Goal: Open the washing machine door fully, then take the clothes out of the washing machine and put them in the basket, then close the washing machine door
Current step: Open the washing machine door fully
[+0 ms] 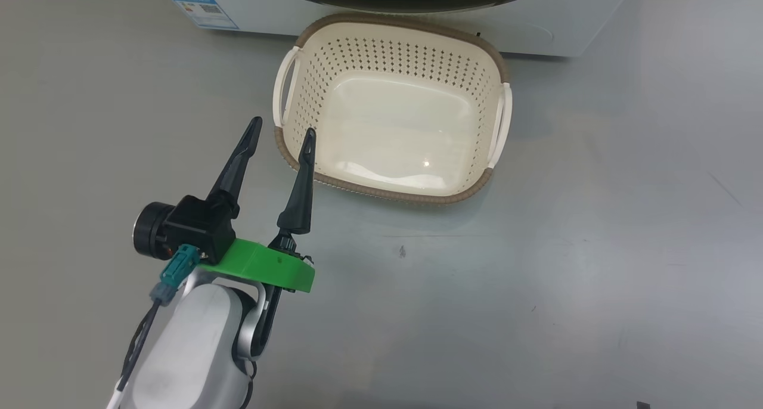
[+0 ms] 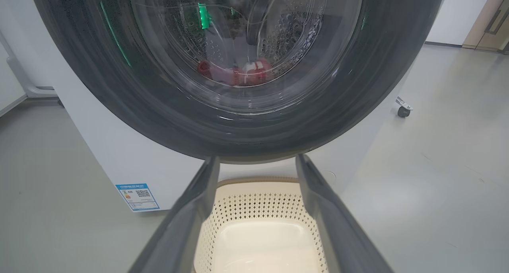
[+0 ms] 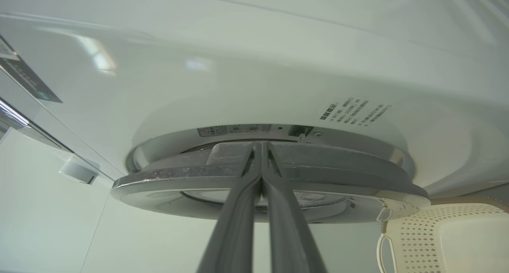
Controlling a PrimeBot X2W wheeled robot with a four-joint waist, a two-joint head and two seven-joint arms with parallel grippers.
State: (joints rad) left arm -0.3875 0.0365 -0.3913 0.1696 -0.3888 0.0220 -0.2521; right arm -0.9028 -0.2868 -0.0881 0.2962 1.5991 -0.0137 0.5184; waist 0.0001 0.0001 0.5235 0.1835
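You are on the first step: the washing machine door (image 2: 159, 117) sits against the front of the washing machine (image 2: 103, 145), at most barely ajar, and through its glass you can see the red clothes (image 2: 246, 72) lying low in the steel drum. Your right gripper (image 3: 260, 145) has its fingers pressed together, holding nothing, with the tips at the door's outer edge where the ring meets the white front; whether they touch it is hard to tell. Your left gripper (image 1: 283, 127) hangs spread wide and empty above the floor (image 1: 536, 266), tips just over the near left corner of the basket (image 1: 387, 194), which stands empty on the floor right below the door. Next, I judge, you need to work the right tips behind the door's rim and swing it fully out, checking that it clears the basket, and keep the left arm back until the drum is open
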